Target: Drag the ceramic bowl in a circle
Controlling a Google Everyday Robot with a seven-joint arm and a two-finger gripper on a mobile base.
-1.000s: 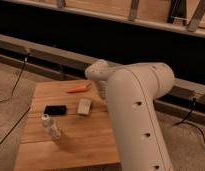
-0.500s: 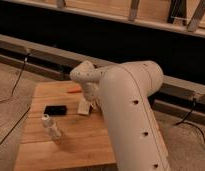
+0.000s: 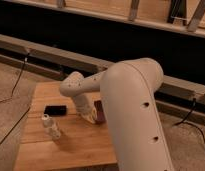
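Camera view: hand low over table
Hand: clenched, against ceramic bowl rim
Why: likely purchase for dragging

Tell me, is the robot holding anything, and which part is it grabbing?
The gripper is shut, down at the left edge of the ceramic bowl. It may be pinching the rim, but the arm hides the contact, so it cannot be told.

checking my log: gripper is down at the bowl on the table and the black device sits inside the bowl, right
Not quite. The device is not inside the bowl. It lies flat on the table, apart from the bowl, as the camera view shows. The gripper is down at the bowl on the table, as you say.
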